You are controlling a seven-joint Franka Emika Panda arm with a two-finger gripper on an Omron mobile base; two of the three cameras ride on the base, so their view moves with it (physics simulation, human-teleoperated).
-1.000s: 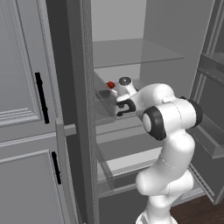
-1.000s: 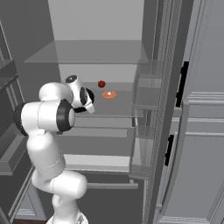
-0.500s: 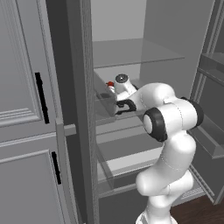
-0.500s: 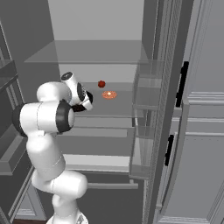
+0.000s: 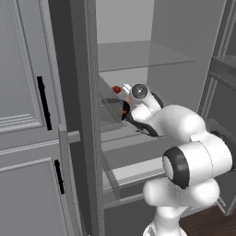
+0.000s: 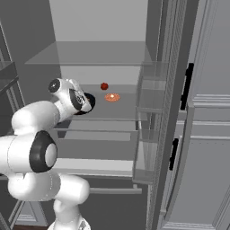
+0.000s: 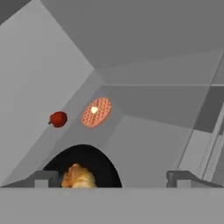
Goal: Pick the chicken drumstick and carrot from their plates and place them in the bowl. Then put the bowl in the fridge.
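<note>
The black bowl (image 7: 83, 166) rests on a middle shelf of the open fridge (image 5: 138, 55), and the golden-brown chicken drumstick (image 7: 78, 177) lies in it. In the left base view a small orange bit (image 5: 123, 111) shows inside the bowl (image 5: 115, 107); I cannot tell whether it is the carrot. My gripper (image 7: 113, 177) hovers just beside the bowl, open, with its fingertips (image 7: 43, 177) far apart and nothing between them. In the left base view the gripper (image 5: 126, 115) is at the bowl's right side. The plates are out of view.
A round orange waffle (image 7: 96, 112) and a red fruit (image 7: 58, 119) lie further back on the same shelf. A glass shelf (image 6: 90, 56) hangs above. The fridge's door bins (image 6: 150, 94) stand to the right, and the door edge (image 5: 87, 115) to the left.
The gripper has gone from shut to wide open and let go of the bowl, which stays on the shelf. The hand has drawn back slightly.
</note>
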